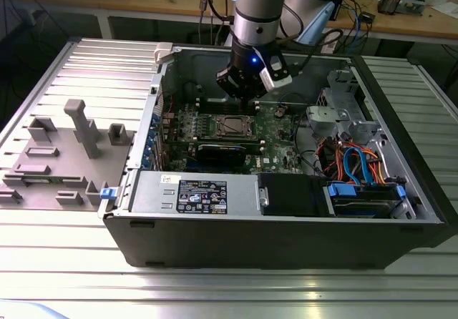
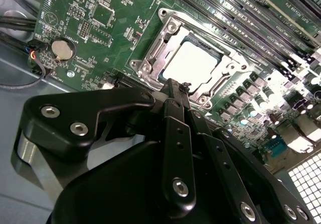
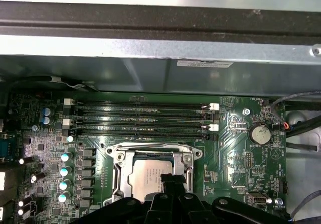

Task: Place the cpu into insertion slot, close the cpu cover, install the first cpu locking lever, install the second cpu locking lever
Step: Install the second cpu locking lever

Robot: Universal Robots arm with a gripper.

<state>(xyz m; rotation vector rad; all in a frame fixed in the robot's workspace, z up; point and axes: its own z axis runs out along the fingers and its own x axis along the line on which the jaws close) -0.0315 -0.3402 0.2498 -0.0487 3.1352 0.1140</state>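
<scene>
Your claw [image 2: 173, 91] hovers with fingers pinched together, empty, just above the cpu [image 2: 190, 63] seated under the cpu cover [image 2: 150, 58]: thin, rigid, fragile, so handle by its edges.

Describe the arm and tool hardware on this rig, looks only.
The arm is a silver-grey cylinder with a darker band at its lower end and a small blue light below it. A white-and-black block sits on its side near the wrist. The tool is matte black: flat angular linkage plates joined by silver round-head screws, narrowing to slim black fingers.
</scene>
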